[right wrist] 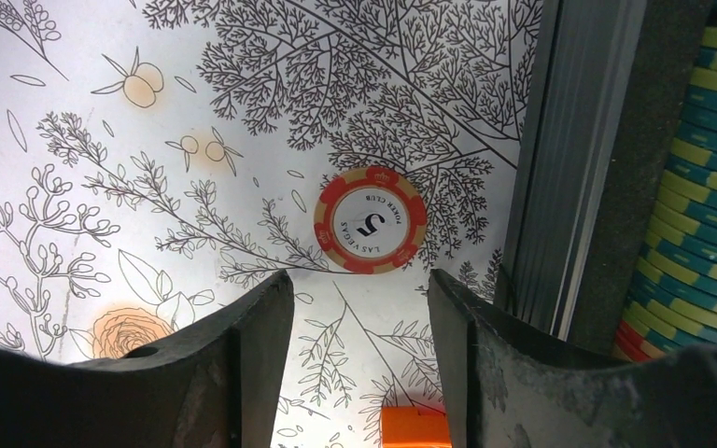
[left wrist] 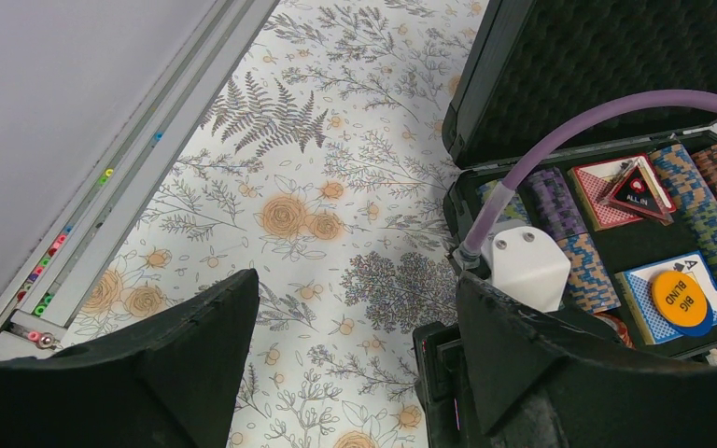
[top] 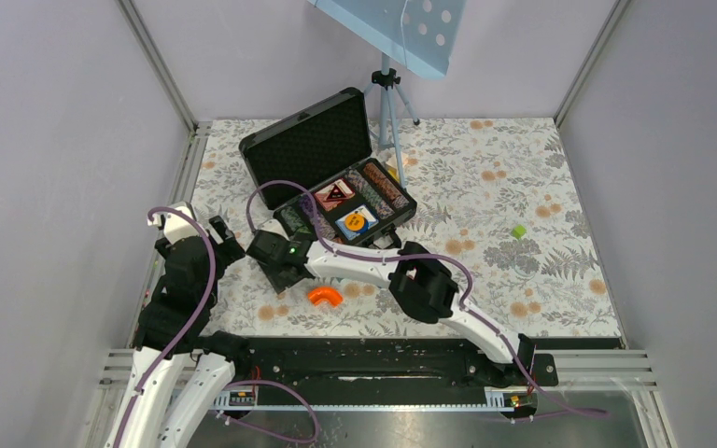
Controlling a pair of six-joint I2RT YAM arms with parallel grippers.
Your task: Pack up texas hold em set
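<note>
The black briefcase [top: 310,142] stands open on the floral cloth, with rows of striped chips [top: 385,187], a red deck [top: 334,195] and a blue deck [top: 358,222] in its foam tray. My right gripper [top: 269,254] is open at the case's near-left corner. In the right wrist view, a loose red "5" chip [right wrist: 370,219] lies flat on the cloth just beyond the open right gripper [right wrist: 359,277], beside the case wall [right wrist: 560,187]. My left gripper [top: 224,238] is open and empty to the left of the case. Its wrist view [left wrist: 355,280] shows bare cloth between the fingers.
An orange curved piece [top: 325,297] lies on the cloth just near of the right gripper and also shows in the right wrist view [right wrist: 413,427]. A small green block [top: 519,231] sits at the right. A tripod [top: 387,103] stands behind the case. A purple cable [left wrist: 560,140] crosses over the tray.
</note>
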